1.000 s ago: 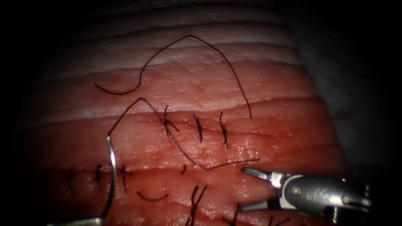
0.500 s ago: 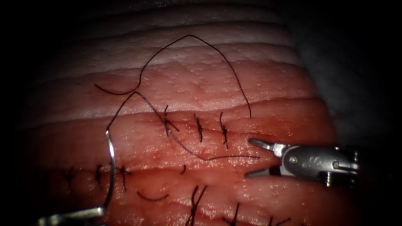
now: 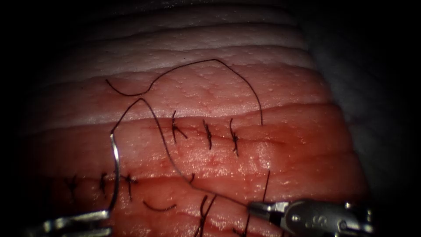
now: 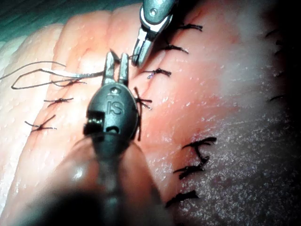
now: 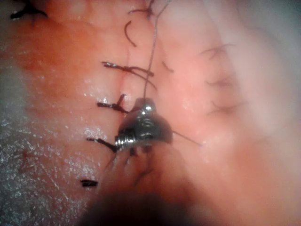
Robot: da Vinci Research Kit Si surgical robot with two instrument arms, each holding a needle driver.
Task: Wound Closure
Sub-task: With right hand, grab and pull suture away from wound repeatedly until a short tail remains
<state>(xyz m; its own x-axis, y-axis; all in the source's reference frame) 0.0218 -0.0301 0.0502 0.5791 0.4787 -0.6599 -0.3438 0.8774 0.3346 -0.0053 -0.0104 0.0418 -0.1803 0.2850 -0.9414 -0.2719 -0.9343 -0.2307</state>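
The tissue [image 3: 272, 87] fills the scene, a ridged slab going from pale at the far side to wet red nearer me. A horizontal cut [image 3: 280, 140] runs across its middle, and three dark stitches [image 3: 207, 134] already cross it; more stitches [image 3: 103, 182] sit in a lower row toward the left.

The right hand [image 3: 258, 207] lies low on the right of the endoscope view, below the cut, its jaws pressed together and pinching the thread [image 3: 210, 66]. From that grip one strand runs up and left across the tissue, and a short end [image 3: 266, 184] stands up just beside the jaws. In the right wrist view the right hand [image 5: 136, 155] has thread leading away from it over the stitches.

The left hand [image 3: 103, 216] sits at the lower left corner, jaws pinching the needle [image 3: 115, 175] near its lower end. The needle curves upward from there, free of the tissue, lying over it left of the three stitches. Thread leaves its upper end, climbs a little, then runs down and right to the right hand's grip; another stretch of thread loops widely above the cut before dropping to the cut's right part.

In the left wrist view the left hand [image 4: 116, 70] holds the needle [image 4: 82, 74] sideways.
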